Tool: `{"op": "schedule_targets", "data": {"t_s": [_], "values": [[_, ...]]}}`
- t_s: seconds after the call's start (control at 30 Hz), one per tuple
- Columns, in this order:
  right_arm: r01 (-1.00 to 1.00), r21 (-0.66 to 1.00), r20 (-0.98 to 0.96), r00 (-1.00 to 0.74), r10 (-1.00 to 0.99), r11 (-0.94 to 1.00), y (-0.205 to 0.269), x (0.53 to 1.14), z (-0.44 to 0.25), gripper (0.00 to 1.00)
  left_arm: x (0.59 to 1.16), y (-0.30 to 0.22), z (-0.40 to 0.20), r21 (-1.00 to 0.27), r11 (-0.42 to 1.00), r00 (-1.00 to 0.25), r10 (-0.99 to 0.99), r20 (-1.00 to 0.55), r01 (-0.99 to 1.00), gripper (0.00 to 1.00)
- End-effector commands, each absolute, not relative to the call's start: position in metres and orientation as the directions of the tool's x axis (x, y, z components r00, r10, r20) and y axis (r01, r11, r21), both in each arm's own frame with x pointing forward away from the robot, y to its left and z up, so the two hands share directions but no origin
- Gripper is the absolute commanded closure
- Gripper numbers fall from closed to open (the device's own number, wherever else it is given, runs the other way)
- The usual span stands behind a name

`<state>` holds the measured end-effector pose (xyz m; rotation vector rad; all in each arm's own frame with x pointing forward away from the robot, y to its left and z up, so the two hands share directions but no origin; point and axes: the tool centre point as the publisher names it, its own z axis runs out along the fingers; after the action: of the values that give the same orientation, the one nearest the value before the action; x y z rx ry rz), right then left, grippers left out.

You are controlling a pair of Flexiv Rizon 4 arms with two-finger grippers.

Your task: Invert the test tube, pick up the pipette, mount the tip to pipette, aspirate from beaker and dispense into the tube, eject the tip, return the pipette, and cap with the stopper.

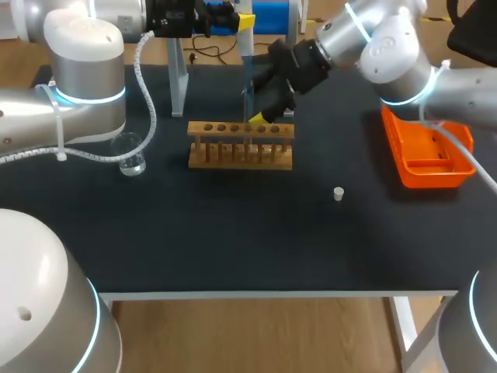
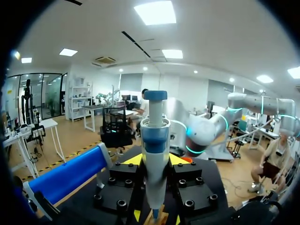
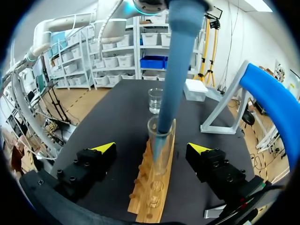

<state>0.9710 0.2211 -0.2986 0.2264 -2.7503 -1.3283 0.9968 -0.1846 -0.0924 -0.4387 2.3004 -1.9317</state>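
Right now, your left gripper is pinching the pipette upright by its body. The pipette's lower end sits inside the mouth of the test tube, which stands in the wooden rack toward the back of the surface. Your right gripper is spread wide, with one finger on each side of the tube and neither touching it, so nothing steadies the glass. I judge this to be the dispense step.

The main risk is sideways contact. You cannot tell from these views how much room the shaft has inside the rim. Any lateral drift of the left arm could press the shaft against the glass and tilt the tube, or drag the rack, which looks light and unfixed.

Pulling out at an angle could rub the wall and lift the tube with the pipette. If you bring the right gripper's fingers together unevenly, one finger will meet the tube first and push it into the shaft.

The beaker stands left of the rack, close under your left arm. The stopper lies loose, well apart to the right. A careless sweep by either arm could knock them.
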Motion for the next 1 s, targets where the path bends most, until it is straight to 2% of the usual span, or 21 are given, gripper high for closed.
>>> {"op": "schedule_targets", "data": {"t_s": [0.03,1.0], "values": [[-0.094,0.780,0.016,-0.985,-0.170,0.619,0.228,0.975,-0.309,0.00,0.996,-0.185,-0.092,-0.977,0.151,-0.952,-0.289,0.103,-0.152,1.00],[-0.091,0.769,0.014,-0.987,-0.158,0.633,0.234,0.979,-0.319,0.00,0.996,-0.185,-0.092,-0.977,0.151,-0.952,-0.289,0.103,-0.152,1.00]]}}
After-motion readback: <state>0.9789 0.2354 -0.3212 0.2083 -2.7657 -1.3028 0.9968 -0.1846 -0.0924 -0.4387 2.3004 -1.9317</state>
